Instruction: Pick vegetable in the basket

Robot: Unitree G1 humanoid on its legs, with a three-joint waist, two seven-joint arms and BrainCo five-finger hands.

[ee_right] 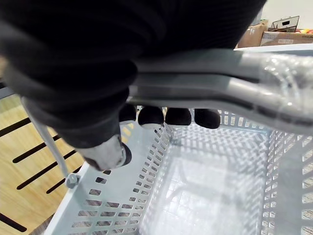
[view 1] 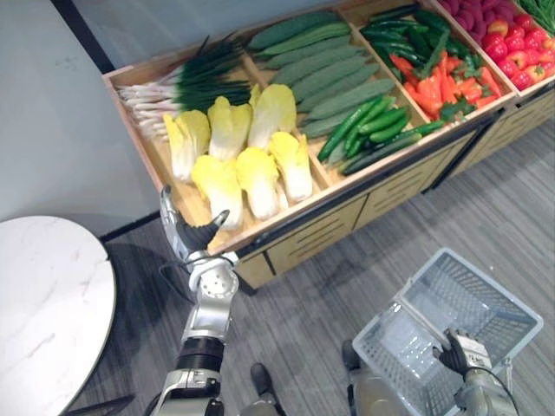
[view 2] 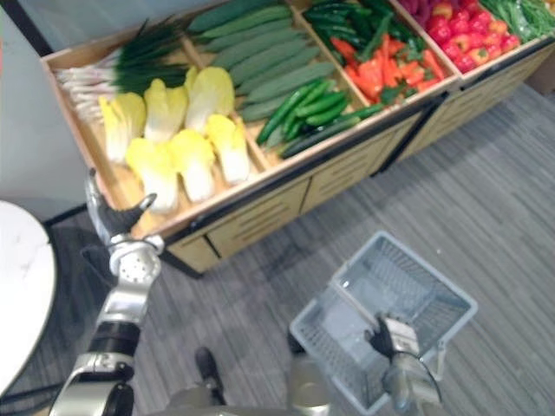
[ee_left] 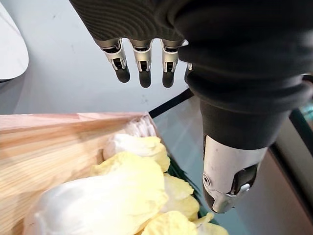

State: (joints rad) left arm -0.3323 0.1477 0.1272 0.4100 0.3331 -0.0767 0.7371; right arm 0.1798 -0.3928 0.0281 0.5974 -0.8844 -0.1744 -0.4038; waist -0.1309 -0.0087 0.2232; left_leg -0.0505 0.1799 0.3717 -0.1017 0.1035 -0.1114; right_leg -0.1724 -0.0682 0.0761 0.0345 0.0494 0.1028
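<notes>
Six yellow-white cabbage heads [view 1: 251, 165] are laid in two rows in the leftmost compartment of a wooden stand [view 1: 312, 232], with a bundle of spring onions [view 1: 186, 74] placed behind them at the back of the same compartment. None of the cabbages is held, and all are seen resting on the wooden bottom.

The left robot hand [view 1: 186, 232] is raised at the front corner of that compartment, just beside the nearest cabbage and apart from it. Its fingers [ee_left: 143, 63] are kept straight and its thumb is spread to the side, so the hand is released and nothing is carried in it. In the left wrist view the cabbages are seen below and past the fingertips.

In the next compartment long pale green gourds [view 1: 321, 69] are stacked, and dark green cucumbers [view 1: 368, 126] are heaped in front of them. Further to the robot's right, orange-red peppers [view 1: 438, 82] are mixed with green ones, and red fruit [view 1: 512, 43] is piled in the last compartment.

A pale grey mesh basket [view 1: 390, 342] is held low over the grey plank floor [view 1: 434, 208], well apart from the stand. Its handle [ee_right: 220, 73] is grasped by the right robot hand [view 1: 460, 351], whose fingers are curled round the bar.
</notes>
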